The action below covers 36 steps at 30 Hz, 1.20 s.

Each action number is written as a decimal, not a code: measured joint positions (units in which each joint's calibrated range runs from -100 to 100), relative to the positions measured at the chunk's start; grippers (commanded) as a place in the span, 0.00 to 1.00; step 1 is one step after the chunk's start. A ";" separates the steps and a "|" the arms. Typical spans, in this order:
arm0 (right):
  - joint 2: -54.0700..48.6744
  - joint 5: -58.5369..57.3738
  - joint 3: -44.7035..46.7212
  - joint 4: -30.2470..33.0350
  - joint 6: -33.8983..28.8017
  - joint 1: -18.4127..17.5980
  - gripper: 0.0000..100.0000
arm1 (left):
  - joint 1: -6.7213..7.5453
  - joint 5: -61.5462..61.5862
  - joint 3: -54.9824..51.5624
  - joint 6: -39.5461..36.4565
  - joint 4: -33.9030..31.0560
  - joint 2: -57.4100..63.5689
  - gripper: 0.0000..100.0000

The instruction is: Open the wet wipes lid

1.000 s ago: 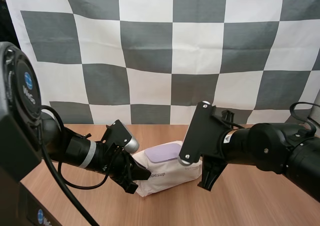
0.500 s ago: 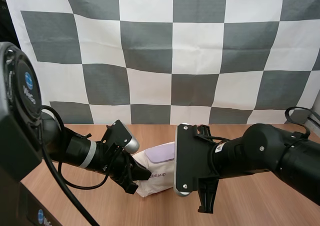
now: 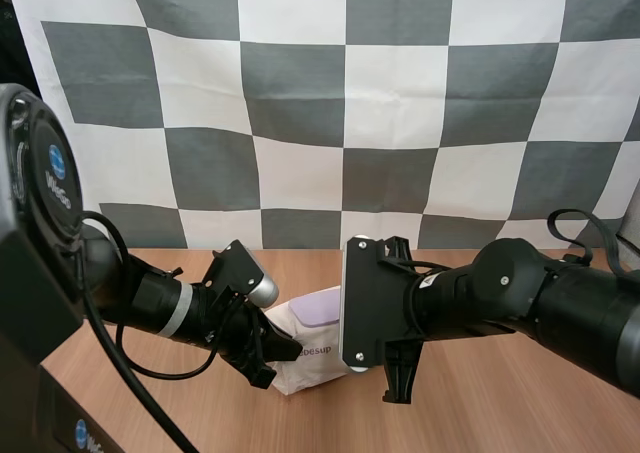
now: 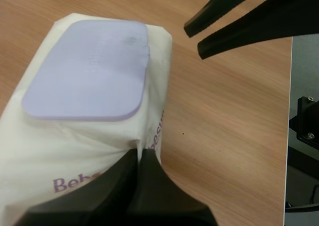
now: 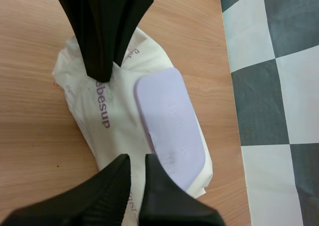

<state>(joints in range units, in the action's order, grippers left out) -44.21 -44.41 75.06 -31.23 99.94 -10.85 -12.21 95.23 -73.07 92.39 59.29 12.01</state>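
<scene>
1. High view: a white pack of wet wipes [image 3: 303, 371] lies on the wooden table [image 3: 500, 413], near the table's middle. Its lilac lid [image 3: 320, 308] faces up. The left gripper [image 3: 285, 351] meets the pack from its 9 o'clock side, with the fingers drawn together at the wrapper. The right gripper [image 3: 395, 395] points down at the pack's 3 o'clock side, and its arm hides part of the pack.
2. Left wrist view: the left gripper [image 4: 138, 153] has its 2 fingers closed into 1 dark wedge. The tip presses the pack [image 4: 75, 141] at its near end, where the wrapper puckers. The lid [image 4: 87, 69] lies flat and closed. The right gripper [image 4: 193, 40] hangs past the pack's far corner, over bare table [image 4: 224, 126].
3. Right wrist view: the right gripper [image 5: 137, 158] shows a narrow gap between its fingers, with nothing held. Its tips sit over the pack [image 5: 114, 126] beside the lid [image 5: 172, 121]. The left gripper [image 5: 104, 76] bears on the pack's far end.
</scene>
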 measured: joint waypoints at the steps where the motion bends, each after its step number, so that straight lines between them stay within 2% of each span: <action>1: 0.43 0.91 0.00 0.00 0.00 0.00 0.21 | 0.00 0.00 0.00 0.00 0.00 0.00 0.00; 6: 3.50 2.22 0.00 -0.22 0.00 0.00 0.25 | 0.00 -0.18 0.00 0.00 0.00 0.00 0.00; 12: 5.45 5.28 0.00 -3.26 0.06 0.00 0.38 | 0.00 -0.18 0.00 0.00 0.00 0.00 0.00; 25: 5.46 6.73 0.00 -12.54 0.06 0.00 0.38 | 0.00 -0.18 0.00 0.00 -0.05 0.00 0.00; 36: 5.46 5.86 0.00 -13.04 0.06 0.00 0.38 | 0.00 -0.18 0.00 0.00 -0.05 0.00 0.00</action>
<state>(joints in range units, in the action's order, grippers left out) -38.75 -38.56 75.06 -44.27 100.00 -10.85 -12.21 95.06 -73.07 92.39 59.24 12.01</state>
